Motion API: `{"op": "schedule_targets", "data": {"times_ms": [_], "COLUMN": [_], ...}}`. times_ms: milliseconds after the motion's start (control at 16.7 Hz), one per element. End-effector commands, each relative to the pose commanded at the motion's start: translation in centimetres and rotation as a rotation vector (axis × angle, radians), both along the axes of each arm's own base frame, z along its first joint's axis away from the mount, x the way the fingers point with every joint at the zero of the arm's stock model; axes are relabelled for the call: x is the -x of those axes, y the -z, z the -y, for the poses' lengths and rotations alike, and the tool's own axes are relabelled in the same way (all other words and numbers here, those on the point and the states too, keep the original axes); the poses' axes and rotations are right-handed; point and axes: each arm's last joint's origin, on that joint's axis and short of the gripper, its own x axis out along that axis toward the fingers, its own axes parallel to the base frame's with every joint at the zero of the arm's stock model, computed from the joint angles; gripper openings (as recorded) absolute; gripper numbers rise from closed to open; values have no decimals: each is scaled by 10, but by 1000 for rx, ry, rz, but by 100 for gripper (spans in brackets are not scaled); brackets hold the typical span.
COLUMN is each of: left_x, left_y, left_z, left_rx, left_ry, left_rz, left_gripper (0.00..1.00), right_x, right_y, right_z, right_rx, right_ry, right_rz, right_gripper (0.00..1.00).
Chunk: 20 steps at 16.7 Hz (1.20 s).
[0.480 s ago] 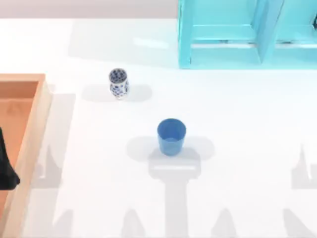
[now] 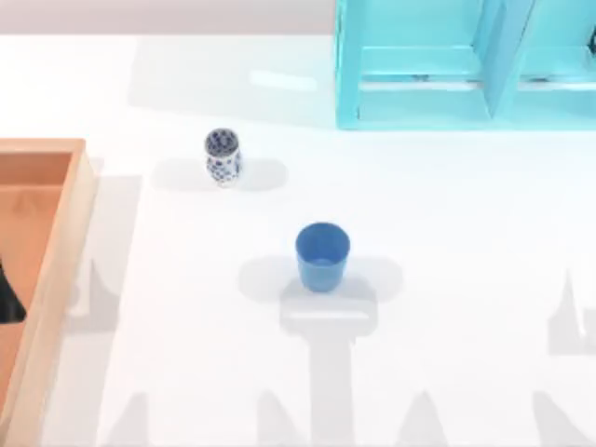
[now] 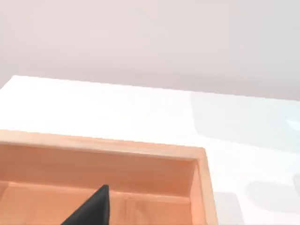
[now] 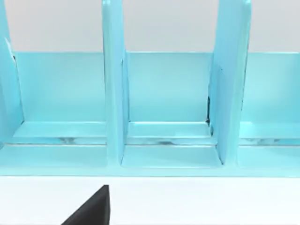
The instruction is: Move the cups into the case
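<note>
Left gripper [image 2: 7, 303] sits over the case [image 2: 58, 251] at the table's [image 2: 466, 279] left edge; can't tell if its fingers are apart or together. Patterned cup [image 2: 223, 155] stands upright on the table, right of the case, toward the far edge. Blue cup [image 2: 322, 255] upright near the centre, well apart from it. Teal rack [image 2: 466, 65] at the far right. Right gripper [image 4: 91, 208] faces that rack; finger state can't be told.
</note>
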Motion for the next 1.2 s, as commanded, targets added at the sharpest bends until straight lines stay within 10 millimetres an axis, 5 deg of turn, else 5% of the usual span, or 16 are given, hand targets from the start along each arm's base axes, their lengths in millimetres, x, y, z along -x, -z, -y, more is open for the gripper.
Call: {"op": "schedule_targets", "data": {"times_ms": [240, 540, 900, 1200], "left_x": [-30, -133, -264, -321], "left_y": [-57, -107, -91, -63], "left_z": [1, 14, 63, 125], "left_rx": [87, 145, 98, 17], "left_ry": [-29, -82, -105, -50], "left_rz": [-218, -600, -979, -1140], "left_gripper": [100, 100, 100, 100], "right_x": [0, 0, 0, 0], "right_y": [0, 0, 0, 0], "right_z": [0, 0, 0, 0], "right_rx": [0, 0, 0, 0], "right_ry": [0, 0, 0, 0], "right_rz": [0, 0, 0, 0], "right_gripper": [100, 100, 100, 100]}}
